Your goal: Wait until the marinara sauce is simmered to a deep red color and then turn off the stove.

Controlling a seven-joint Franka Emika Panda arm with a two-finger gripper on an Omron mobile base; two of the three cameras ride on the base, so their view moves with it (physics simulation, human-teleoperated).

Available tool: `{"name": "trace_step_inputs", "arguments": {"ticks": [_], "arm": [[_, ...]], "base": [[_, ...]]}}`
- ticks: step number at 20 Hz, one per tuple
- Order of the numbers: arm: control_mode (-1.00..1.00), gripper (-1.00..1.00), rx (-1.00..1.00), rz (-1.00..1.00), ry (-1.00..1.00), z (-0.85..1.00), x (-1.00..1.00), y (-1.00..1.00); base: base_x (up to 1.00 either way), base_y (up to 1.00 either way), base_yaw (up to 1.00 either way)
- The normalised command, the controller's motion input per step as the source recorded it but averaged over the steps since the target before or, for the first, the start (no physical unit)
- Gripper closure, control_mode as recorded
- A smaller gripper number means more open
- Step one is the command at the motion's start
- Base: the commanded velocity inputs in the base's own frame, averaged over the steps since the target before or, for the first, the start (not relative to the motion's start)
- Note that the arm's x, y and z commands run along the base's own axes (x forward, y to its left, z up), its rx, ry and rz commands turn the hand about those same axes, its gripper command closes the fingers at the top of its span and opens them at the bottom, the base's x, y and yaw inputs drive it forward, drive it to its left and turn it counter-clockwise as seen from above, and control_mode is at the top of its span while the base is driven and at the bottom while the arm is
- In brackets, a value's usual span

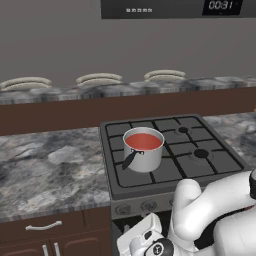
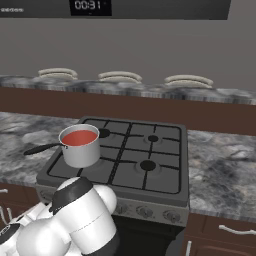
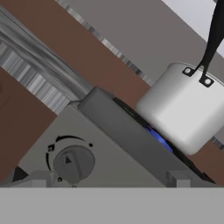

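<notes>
Waiting on the sauce (image 1: 143,142) to darken, the pincer (image 3: 103,181) hangs spread apart before a stove (image 1: 200,165) knob (image 3: 73,163); next, likely gripping and turning it off.

nothing stands before the knob (image 3: 73,162).

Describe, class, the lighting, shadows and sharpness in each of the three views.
Left base view: flat, even light, soft edges, no hard shadow under the saucepan. Right base view: equally flat, the marinara sauce a matte red without glare. Hand view: rolled askew, a blue flame glowing beneath the pan, the knob slightly blurred.
</notes>
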Motion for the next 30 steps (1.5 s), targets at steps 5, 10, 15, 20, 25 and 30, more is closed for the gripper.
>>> {"name": "trace_step_inputs", "arguments": {"ticks": [5, 10, 15, 20, 25, 30], "arm": [[-1.00, -1.00, 0.00, 0.00, 0.02, 0.03, 0.36, 0.00], [-1.00, -1.00, 0.00, 0.00, 0.02, 0.03, 0.41, -0.02], [-1.00, -1.00, 0.08, 0.01, 0.00, 0.14, 0.31, -0.28], [-1.00, -1.00, 0.01, 0.03, 0.00, 0.00, 0.07, -0.22], [-1.00, -1.00, 0.00, 0.03, 0.00, 0.00, 0.25, -0.17], [-1.00, -1.00, 0.01, 0.06, 0.00, 0.00, 0.27, -0.31]], "base": [[0.00, 0.00, 0.00], [0.00, 0.00, 0.00], [0.00, 0.00, 0.00], [0.00, 0.00, 0.00], [0.00, 0.00, 0.00], [0.00, 0.00, 0.00]]}}
